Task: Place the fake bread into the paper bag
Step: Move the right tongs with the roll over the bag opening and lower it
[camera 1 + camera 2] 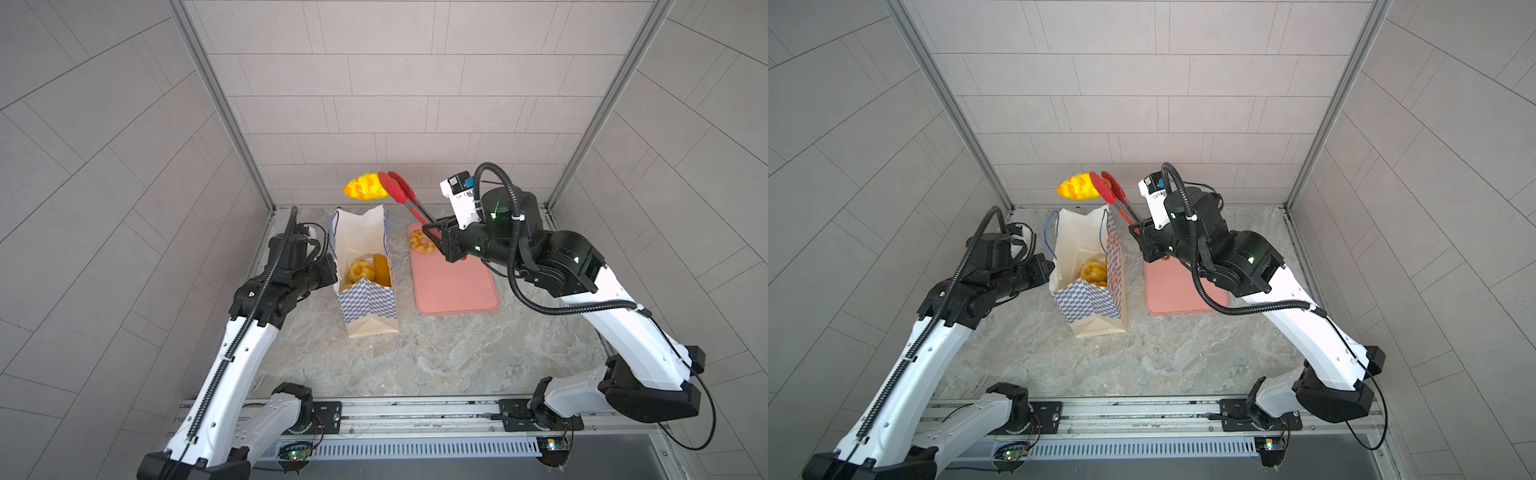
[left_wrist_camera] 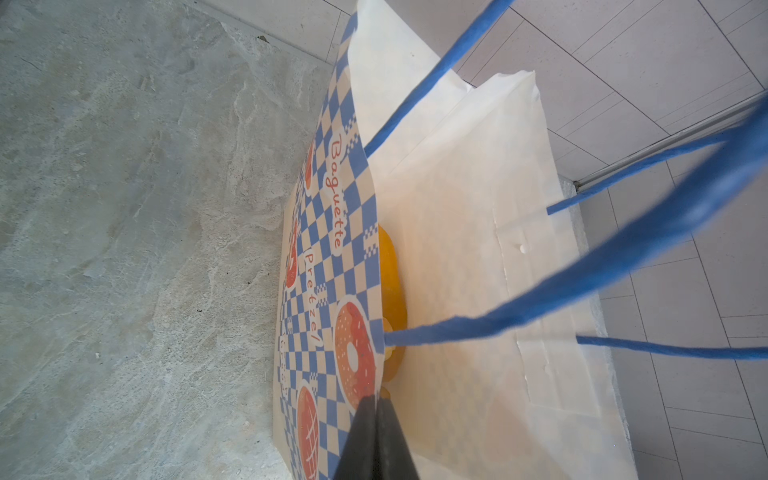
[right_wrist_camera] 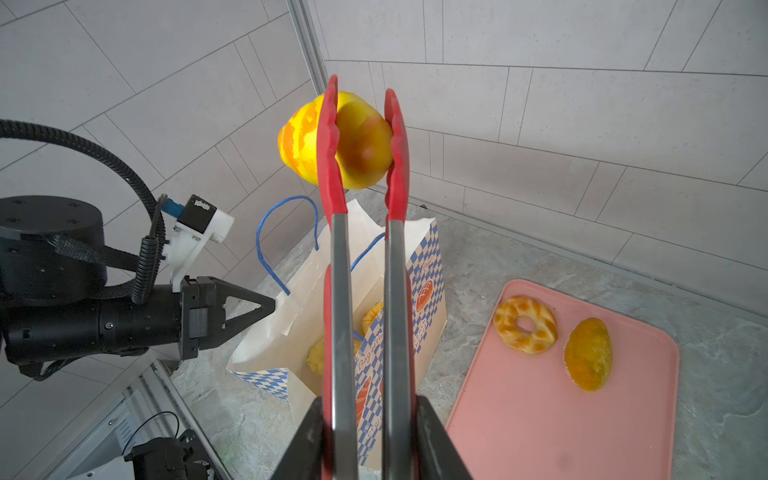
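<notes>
2 breads [image 1: 361, 271] show in the bag [image 1: 368, 307]; 1 roll [image 1: 365, 187] hangs above it in tongs [image 1: 401, 195] that the right gripper [image 3: 370, 440] squeezes; doughnut [image 3: 525, 324] and bun [image 3: 588, 353] wait on the tray [image 1: 457, 291]. Left gripper [image 2: 376, 440] pinches the bag's edge.

In a top view the right arm [image 1: 1208, 249] covers the 12 o'clock end of the pink tray [image 1: 1183, 297], hiding whatever lies there. In a top view the ring doughnut [image 1: 422, 242] is half hidden behind the right end effector [image 1: 435, 231].

In the left wrist view the nearest blue cord handle [image 2: 665, 232] is blurred and the left end effector [image 2: 376, 405] is cut off by the frame edge. Of the fake bread [image 2: 390, 282] inside the paper bag [image 2: 457, 249], only an orange sliver shows. In the right wrist view the tongs [image 3: 340, 291] screen part of the bag's contents.
</notes>
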{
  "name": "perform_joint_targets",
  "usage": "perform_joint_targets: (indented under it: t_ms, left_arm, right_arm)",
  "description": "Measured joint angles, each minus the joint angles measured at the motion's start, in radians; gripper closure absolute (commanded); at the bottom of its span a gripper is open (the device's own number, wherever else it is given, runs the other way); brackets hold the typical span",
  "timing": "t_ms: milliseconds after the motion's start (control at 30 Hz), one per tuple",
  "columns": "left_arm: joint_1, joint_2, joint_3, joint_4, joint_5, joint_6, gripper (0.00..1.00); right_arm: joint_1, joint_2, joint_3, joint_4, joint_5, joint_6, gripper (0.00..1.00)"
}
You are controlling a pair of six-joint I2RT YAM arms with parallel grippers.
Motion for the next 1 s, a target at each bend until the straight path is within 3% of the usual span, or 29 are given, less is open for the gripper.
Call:
perform_joint_targets:
  t_ms: [633,1000]
  left_arm:
    - [0.000,0.000,0.000,0.000,0.001,0.000,0.93]
    - [0.000,0.000,0.000,0.001,0.001,0.000,0.93]
  right_arm:
    - [0.119,0.079,0.043,-0.108,0.193,-0.123,0.70]
    - [0.240,0.154,0.161,-0.184,0.393,-0.235,0.70]
